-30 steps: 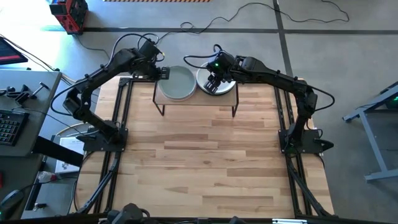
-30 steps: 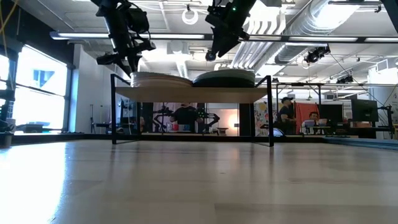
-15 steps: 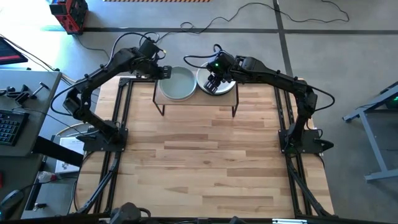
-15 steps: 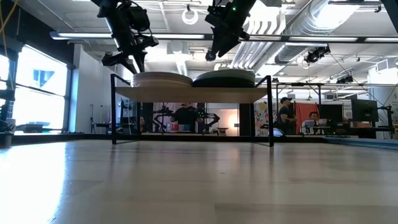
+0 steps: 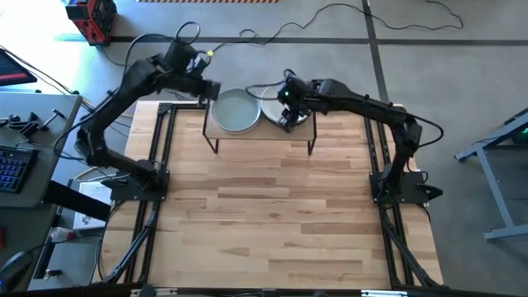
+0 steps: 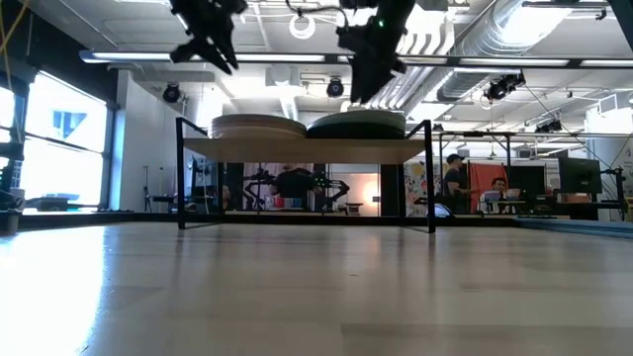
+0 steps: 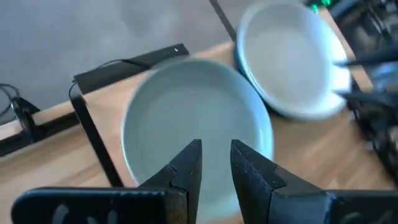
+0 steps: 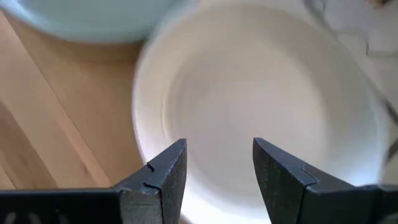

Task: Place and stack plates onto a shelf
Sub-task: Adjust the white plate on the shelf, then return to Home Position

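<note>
The shelf (image 5: 301, 130) stands at the table's far edge and bears two stacks of plates. The left stack has a pale green plate (image 5: 233, 111) on top, the right stack a whitish plate (image 5: 272, 106). In the low view both stacks (image 6: 257, 126) (image 6: 358, 125) rest flat on the shelf board (image 6: 307, 148). My left gripper (image 5: 206, 87) hangs high, off the left stack's far-left side (image 6: 213, 49), and is open by a narrow gap (image 7: 216, 152). My right gripper (image 5: 289, 115) hovers open above the whitish plate (image 8: 261, 87), fingers pointing down (image 8: 219, 155).
The wide wooden tabletop (image 5: 264, 214) stretches from the shelf toward the near edge. Black frame rails (image 5: 157, 157) run along both table sides. Cables lie on the floor beyond the far edge (image 5: 330, 21). People and equipment show in the room behind the shelf (image 6: 455, 183).
My left gripper has risen from the left stack's rim and drawn back toward the table's far-left corner. My right gripper has shifted a little toward the right above the right stack. Both stacks have stayed in place on the shelf.
</note>
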Tool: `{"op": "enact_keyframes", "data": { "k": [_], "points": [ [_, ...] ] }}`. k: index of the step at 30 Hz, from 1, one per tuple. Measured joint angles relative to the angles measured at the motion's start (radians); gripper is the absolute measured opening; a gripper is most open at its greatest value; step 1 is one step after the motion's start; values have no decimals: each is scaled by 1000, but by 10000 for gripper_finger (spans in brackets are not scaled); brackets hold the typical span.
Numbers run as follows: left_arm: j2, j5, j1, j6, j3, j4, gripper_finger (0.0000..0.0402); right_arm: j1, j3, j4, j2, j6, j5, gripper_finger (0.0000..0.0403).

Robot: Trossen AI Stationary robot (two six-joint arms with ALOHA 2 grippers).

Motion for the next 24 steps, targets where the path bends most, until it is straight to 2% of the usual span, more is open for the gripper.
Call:
{"op": "enact_keyframes", "data": {
  "k": [3,5,8,12,17,24],
  "points": [
    [-76,-27,-53,37,-24,-47,72,0,-105,6,-18,25,-14,161],
    [-134,-85,-97,40,-59,-50,72,3,-189,45,-41,45,-30,161],
    [-240,-167,-174,34,-134,-45,72,11,-317,118,-90,63,-69,161],
    [-379,-218,-265,24,-251,-38,72,29,-431,203,-177,76,-108,161],
    [-508,-228,-321,-31,-364,-5,72,11,-450,358,-249,44,-105,161],
    [-638,-232,-322,-53,-487,-7,72,-7,-451,433,-241,86,-129,160]
  ]
}}
